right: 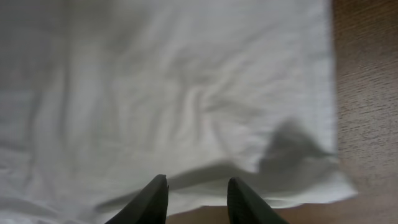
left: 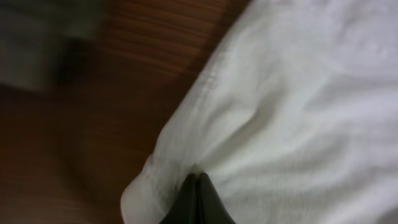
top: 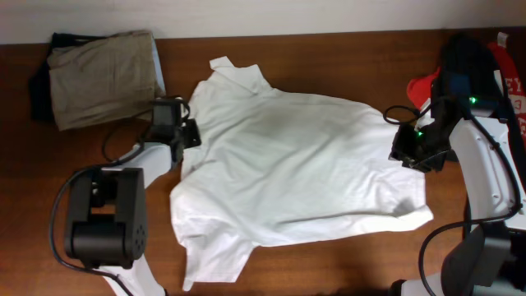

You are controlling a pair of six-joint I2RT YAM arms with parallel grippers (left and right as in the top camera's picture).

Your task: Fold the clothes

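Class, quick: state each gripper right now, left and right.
Left gripper: shut, pinching the edge of the white T-shirt.
Right gripper: open, holding nothing.

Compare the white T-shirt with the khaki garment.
The T-shirt is white and spread open mid-table; the khaki garment is folded compactly at the far left corner. The left gripper pinches the T-shirt's edge and the right gripper hangs open over it; neither is at the khaki garment. Both lie on the table.
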